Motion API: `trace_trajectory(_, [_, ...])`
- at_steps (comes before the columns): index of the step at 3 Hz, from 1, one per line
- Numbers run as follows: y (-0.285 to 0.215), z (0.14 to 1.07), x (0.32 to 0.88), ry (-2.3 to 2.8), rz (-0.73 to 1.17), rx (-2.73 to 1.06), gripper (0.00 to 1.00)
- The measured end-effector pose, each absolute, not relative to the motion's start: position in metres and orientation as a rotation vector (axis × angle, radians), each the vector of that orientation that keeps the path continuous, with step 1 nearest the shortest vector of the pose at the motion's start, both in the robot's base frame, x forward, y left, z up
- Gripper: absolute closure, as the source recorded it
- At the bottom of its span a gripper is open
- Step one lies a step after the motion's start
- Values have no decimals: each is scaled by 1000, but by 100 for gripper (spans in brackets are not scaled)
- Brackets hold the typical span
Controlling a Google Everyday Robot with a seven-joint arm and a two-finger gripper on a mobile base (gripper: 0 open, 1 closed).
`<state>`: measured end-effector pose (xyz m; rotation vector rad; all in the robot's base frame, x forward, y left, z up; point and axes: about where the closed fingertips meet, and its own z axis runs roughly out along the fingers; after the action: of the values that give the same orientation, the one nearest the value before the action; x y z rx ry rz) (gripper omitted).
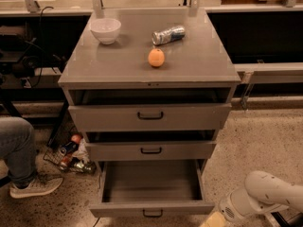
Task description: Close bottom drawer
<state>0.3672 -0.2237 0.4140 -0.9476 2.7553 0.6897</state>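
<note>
The bottom drawer is the lowest of three grey drawers and is pulled far out. Its wide tray looks empty, and a small black loop handle sits on its low front. My white arm comes in from the bottom right. The gripper is at the lower frame edge, just right of the drawer's front right corner, mostly cut off by the frame.
The middle drawer and top drawer stand slightly open. On the cabinet top are a white bowl, an orange and a lying can. A person's leg and shoe and a wire basket of bottles are at left.
</note>
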Motion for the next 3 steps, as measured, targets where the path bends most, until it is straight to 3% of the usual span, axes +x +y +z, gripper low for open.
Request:
trace_trajectory(1, [-233, 357, 368, 2799, 751, -880, 18])
trace_trajectory(2, [-234, 304, 379, 2819, 807, -835, 49])
trace_trajectory(3, [-232, 306, 376, 2820, 810, -839, 72])
